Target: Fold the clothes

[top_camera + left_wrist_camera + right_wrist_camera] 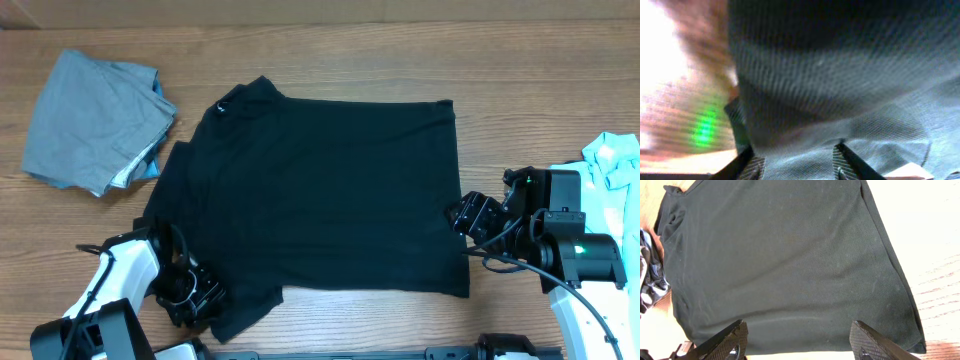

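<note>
black shirt spread flat, grey garment apart

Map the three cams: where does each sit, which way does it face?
Overhead: above the table, looking straight down on shirt, grey pile, light-blue garment; both arms show, left gripper and right gripper at the shirt's edges.
Left wrist: close over the shirt, blurred; own fingers at the bottom.
Right wrist: raised at the shirt's edge, looking down over it; own fingers at the bottom.
Shared: the shirt, in all three.
</note>
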Controlling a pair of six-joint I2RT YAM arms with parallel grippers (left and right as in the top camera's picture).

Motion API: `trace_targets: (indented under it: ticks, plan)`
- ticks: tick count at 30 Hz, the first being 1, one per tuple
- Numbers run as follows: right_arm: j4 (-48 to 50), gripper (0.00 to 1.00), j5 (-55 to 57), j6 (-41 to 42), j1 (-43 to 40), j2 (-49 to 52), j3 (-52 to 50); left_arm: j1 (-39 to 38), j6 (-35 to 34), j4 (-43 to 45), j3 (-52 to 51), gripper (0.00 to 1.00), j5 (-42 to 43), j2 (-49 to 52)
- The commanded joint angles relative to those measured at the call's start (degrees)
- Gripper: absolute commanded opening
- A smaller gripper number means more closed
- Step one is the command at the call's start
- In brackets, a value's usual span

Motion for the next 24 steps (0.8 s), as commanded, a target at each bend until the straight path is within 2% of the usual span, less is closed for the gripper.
trace_targets:
  ticks: [1,5,9,15,19,24]
  plan:
    - [0.3,0.70,0.3,-0.4,0.2,-0.2,1.6,-0.4,0.5,1.7,-0.3,0.47,0.2,0.3]
    - [0.2,0.70,0.3,-0.4,0.2,-0.2,1.6,-0.4,-1.3,-1.4,-0.5,0.47,-1.7,0.3]
    - [0.2,0.70,0.3,-0.4,0.2,-0.2,1.6,-0.4,-1.3,0.5,-1.2,0.45,-1.7,0.3]
    - [0.2,0.70,0.3,-0.4,0.2,-0.2,1.6,-0.4,-1.3,1.8,-1.7,0.04,-0.7,0.3]
    - [0.1,0.70,0.3,-0.4,0.2,-0.2,1.6,-0.3,0.6,1.0,-1.4,0.04,4.0,0.3]
    - [0.0,0.70,0.3,-0.4,0.2,-0.2,1.6,-0.3,1.9,-1.3,2.8,0.04,5.7,0.3]
